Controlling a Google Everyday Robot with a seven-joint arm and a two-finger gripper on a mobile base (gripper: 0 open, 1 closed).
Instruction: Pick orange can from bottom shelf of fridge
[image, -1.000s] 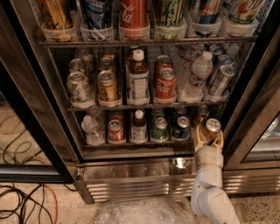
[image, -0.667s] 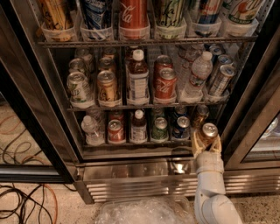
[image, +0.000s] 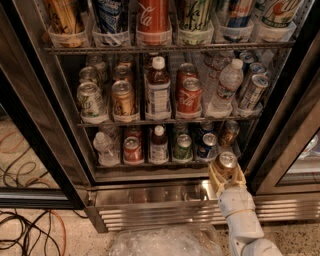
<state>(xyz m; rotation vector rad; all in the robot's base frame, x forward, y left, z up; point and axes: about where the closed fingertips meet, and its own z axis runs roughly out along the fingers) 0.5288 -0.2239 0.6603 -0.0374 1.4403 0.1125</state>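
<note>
My gripper (image: 226, 176) is shut on the orange can (image: 226, 164), a coppery can with a silver top. It holds the can upright just in front of the right end of the bottom shelf (image: 150, 172) of the fridge (image: 60, 125). The can is outside the shelf's front edge, above the ribbed steel base (image: 150, 205). Another orange-brown can (image: 229, 132) stands at the back right of the bottom shelf. My white arm (image: 242, 220) rises from the lower right.
The bottom shelf holds a clear bottle (image: 104, 148), a red can (image: 133, 149), a dark bottle (image: 159, 145), a green can (image: 183, 147) and a blue can (image: 206, 145). Upper racks are full of cans and bottles. Cables (image: 25, 230) lie on the floor at left. Crinkled plastic (image: 165, 242) lies below.
My gripper has drawn the orange can outward from the right end of the bottom shelf, to in front of its front edge.
</note>
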